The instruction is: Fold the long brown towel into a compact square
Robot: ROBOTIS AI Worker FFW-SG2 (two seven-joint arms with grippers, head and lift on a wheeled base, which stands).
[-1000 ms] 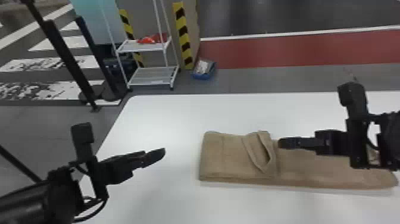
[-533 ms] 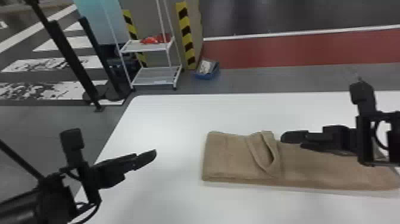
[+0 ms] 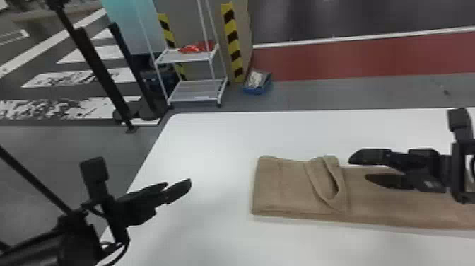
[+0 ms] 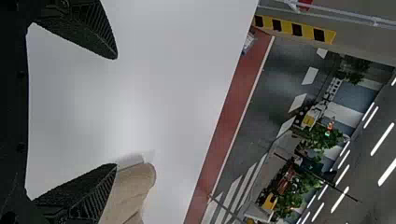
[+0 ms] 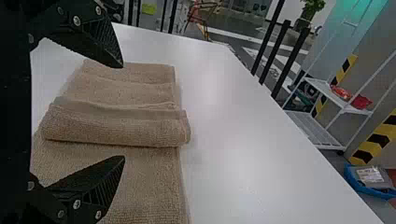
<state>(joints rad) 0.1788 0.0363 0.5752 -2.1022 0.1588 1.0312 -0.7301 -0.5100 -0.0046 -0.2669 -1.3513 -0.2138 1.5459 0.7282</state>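
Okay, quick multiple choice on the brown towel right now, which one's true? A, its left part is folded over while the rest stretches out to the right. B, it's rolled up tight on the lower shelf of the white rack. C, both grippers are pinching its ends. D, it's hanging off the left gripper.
A: the towel shows folded layers at its left end and a long flat stretch running right.

Left arm (image 3: 76, 244) and right arm (image 3: 458, 173) have open jaws
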